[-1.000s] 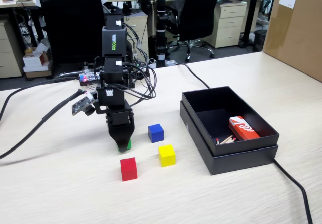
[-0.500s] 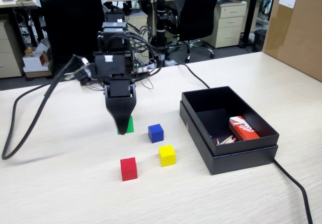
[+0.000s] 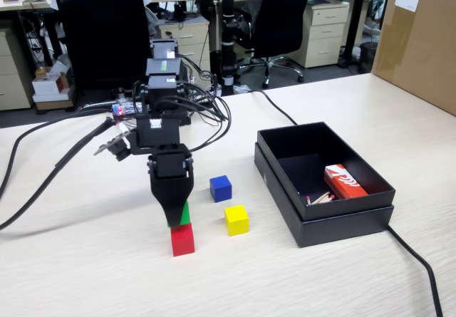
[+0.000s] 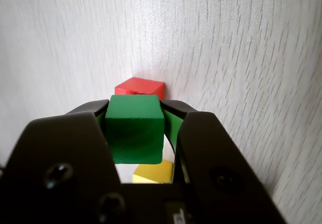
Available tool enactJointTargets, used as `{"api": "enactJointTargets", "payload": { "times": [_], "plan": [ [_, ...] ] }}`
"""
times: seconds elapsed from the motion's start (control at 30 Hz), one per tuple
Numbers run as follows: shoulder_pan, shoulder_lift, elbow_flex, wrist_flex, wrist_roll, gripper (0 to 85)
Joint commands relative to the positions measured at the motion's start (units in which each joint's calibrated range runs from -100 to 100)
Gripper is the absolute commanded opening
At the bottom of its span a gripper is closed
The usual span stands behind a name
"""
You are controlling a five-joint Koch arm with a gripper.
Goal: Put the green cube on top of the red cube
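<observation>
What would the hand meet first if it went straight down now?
Probably the red cube: the hand holds the green cube directly above it; whether they already touch is unclear.

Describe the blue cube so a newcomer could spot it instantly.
Start at the open black box on the wooden table. Just left of it in the fixed view sit three loose cubes; the blue cube is farthest back, behind the yellow cube.

Even bright office light, soft shadows, wrist foreground blurred
</observation>
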Motion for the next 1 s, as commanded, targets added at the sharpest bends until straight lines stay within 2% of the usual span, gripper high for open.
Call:
{"api": "enactJointTargets", "payload": {
  "times": [0.0,0.37,0.4,0.43,0.5,0.83,0.97],
  "plan": [
    [0.1,-1.4,5.8,1.4,0.1,3.6],
    [0.1,1.1,7.5,3.8,0.5,4.4],
    [0.2,1.3,7.8,3.8,0.4,9.6],
    [0.2,1.5,7.7,3.8,0.4,22.9],
    [0.3,1.5,7.7,3.8,0.4,26.9],
    [0.4,1.2,10.2,3.8,0.4,27.9],
    [0.4,0.7,10.0,3.8,0.4,40.0]
  ]
}}
